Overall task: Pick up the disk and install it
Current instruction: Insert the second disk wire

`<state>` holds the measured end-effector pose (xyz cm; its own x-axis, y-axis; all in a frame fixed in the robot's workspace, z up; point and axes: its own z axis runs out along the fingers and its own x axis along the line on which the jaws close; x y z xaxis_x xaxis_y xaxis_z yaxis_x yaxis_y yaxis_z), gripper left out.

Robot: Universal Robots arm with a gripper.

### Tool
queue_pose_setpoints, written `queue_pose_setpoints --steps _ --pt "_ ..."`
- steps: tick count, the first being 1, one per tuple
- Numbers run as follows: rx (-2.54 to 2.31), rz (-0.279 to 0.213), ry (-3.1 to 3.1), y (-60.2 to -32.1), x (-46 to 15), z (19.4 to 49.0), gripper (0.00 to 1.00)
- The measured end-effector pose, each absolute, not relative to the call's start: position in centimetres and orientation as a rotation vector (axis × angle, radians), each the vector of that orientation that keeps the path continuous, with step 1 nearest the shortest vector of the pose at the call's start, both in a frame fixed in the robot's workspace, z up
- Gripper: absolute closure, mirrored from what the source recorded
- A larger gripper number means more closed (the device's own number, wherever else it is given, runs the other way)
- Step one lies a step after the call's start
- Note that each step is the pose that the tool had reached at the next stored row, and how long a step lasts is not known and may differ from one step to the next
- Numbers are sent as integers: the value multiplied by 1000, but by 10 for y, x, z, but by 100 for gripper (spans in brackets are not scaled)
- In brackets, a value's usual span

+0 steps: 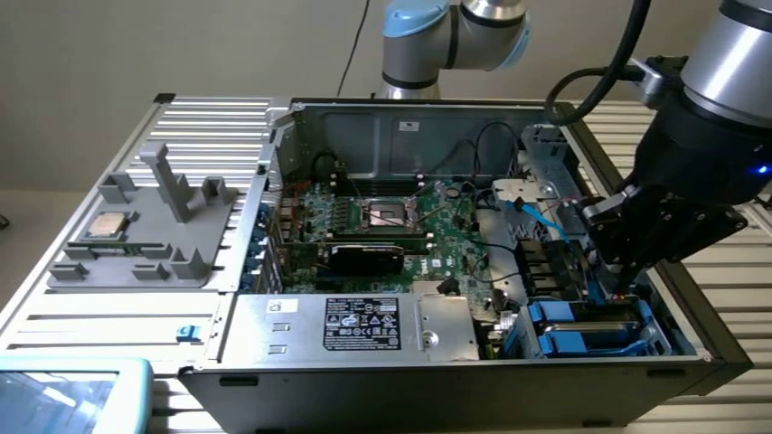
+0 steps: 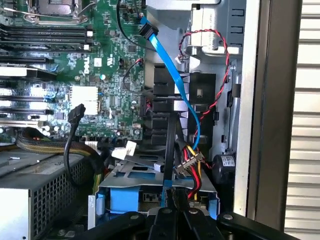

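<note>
Cables and circuit boards crowd the open black desktop computer case (image 1: 693, 307) lying on the slatted metal table (image 1: 205, 127). From where I stand, the grey-and-black robot arm (image 1: 711, 117) reaches down into the case at the exterior view's right, and its black gripper (image 1: 617, 287) hangs just above the blue plastic drive bay (image 1: 591, 330) in the near corner. The claw's fingers (image 2: 165, 222) are pressed together, fully closed, and I see nothing caught between them.

The disk (image 2: 132, 197), a flat drive with blue plastic rails, sits down in that bay, directly under the closed fingertips; its label side I cannot make out. A flat blue data cable (image 2: 172, 85) runs down from the green motherboard (image 1: 399, 217) towards the bay, beside a bundle of red, yellow and black wires (image 2: 192, 167) ending at a connector just above the drive.

Further along the near edge lies the large silver power supply box (image 1: 350, 325) with its black label. On the table at the exterior view's left stands a grey plastic fixture (image 1: 151, 226) holding a small square silver chip (image 1: 108, 223).
</note>
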<state>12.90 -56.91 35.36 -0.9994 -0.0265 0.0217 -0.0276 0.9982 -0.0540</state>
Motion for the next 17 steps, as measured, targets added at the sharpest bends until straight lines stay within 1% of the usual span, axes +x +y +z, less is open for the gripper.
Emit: queue_pose_setpoints --steps 9,17 --pt "153 88 -3117 -572 126 352 89" --pt "228 87 -3114 -574 123 340 89"
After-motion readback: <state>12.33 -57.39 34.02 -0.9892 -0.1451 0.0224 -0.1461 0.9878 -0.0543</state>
